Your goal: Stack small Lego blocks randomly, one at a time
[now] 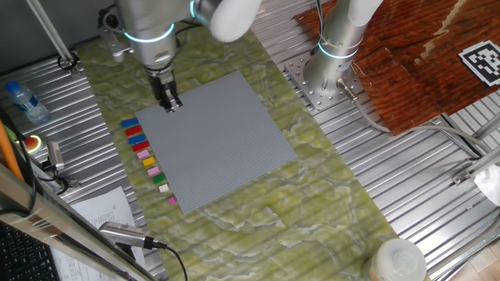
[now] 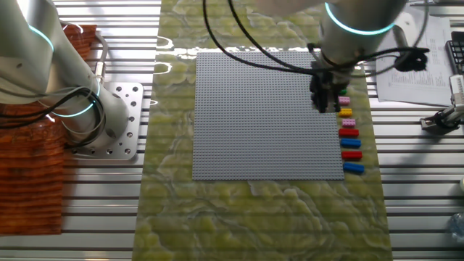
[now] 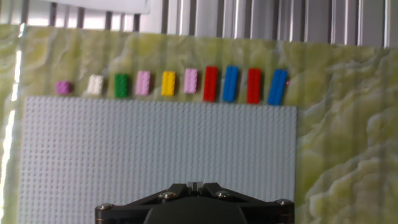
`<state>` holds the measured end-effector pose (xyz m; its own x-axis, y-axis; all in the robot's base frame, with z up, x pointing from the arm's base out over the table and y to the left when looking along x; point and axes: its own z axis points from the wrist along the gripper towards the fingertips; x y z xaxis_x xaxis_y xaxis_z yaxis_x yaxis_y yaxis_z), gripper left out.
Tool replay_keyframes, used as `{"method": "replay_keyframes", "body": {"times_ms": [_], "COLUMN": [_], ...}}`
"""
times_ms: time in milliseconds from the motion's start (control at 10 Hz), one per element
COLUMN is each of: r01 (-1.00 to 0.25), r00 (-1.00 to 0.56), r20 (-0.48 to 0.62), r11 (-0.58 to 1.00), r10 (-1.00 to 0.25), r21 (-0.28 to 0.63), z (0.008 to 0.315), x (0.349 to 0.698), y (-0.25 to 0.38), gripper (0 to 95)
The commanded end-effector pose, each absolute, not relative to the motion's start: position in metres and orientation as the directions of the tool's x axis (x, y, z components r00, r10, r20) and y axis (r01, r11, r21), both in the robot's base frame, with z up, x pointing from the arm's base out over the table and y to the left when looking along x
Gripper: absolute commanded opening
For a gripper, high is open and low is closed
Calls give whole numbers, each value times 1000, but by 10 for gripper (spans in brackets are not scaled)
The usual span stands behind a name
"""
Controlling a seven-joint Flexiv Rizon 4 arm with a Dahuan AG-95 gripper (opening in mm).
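Observation:
The small Lego blocks lie in one row on the green mat, just off one edge of the grey baseplate [image 3: 155, 143]. In the hand view they run from a tiny pink one [image 3: 63, 88] through cream [image 3: 94, 84], green [image 3: 122, 85], pink, yellow [image 3: 168, 83], pink, red [image 3: 211, 83], blue, red, to blue [image 3: 277, 87]. My gripper [image 3: 194, 185] hovers over the baseplate near that edge, fingers together with nothing between them. In one fixed view the gripper [image 1: 170, 104] is above the row's blue end [image 1: 130, 123]. In the other fixed view the gripper [image 2: 319, 101] is beside the row [image 2: 349, 133].
A second arm's base [image 1: 328, 70] stands on a metal plate beyond the baseplate [image 1: 219, 140]. A brown board [image 1: 422, 55] lies at the back right. A water bottle [image 1: 23, 101], papers [image 1: 101, 211] and a handheld tool [image 1: 125, 232] sit at the left.

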<state>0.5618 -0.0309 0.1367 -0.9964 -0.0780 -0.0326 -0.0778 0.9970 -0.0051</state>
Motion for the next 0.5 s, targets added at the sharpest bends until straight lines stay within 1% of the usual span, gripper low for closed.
{"method": "replay_keyframes", "body": {"times_ms": [100, 500], "r01": [-92, -108], "r00": [-995, -994], "r20": [-32, -31], "r11": [996, 994], "r10": [-92, -108], "r21": [-7, -18], "z": [129, 111], "x": [575, 582], "y": [-43, -54], "gripper": [0, 0]}}
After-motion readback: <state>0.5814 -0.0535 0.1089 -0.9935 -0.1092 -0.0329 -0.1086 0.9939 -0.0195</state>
